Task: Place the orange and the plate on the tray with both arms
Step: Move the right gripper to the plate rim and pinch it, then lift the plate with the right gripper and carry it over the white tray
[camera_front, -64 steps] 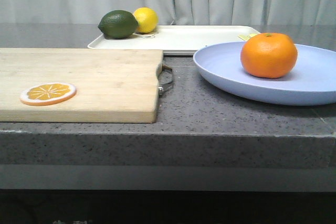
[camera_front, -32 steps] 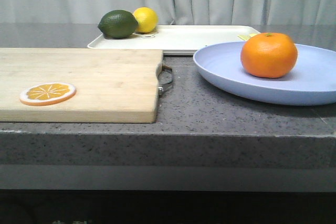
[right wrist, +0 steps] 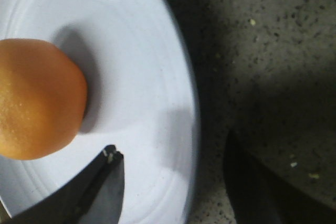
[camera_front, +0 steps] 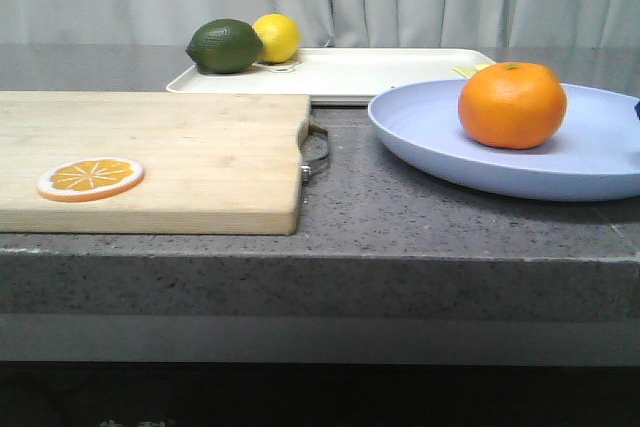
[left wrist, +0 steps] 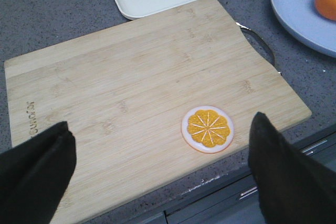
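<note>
The orange [camera_front: 512,105] sits on the pale lavender plate [camera_front: 430,132] at the right of the counter, just in front of the cream tray [camera_front: 380,72]. My right gripper [right wrist: 171,145] is open and straddles the plate's rim [right wrist: 191,108]: one finger is over the inside, the other over the counter outside. The orange [right wrist: 37,103] lies a little beyond the inner finger, untouched. In the front view only a dark sliver of the right gripper [camera_front: 637,107] shows at the edge. My left gripper [left wrist: 161,124] hangs open and empty above the near part of the cutting board.
A wooden cutting board [camera_front: 150,152] with a metal handle fills the left front and carries an orange slice [camera_front: 91,178]. A dark green fruit [camera_front: 225,46] and a lemon [camera_front: 277,37] rest on the tray's left end. The counter's front edge [camera_front: 320,247] is close.
A dark bit of the right gripper has come into the front view at the right edge, beside the plate. Orange, plate and tray have not moved.
</note>
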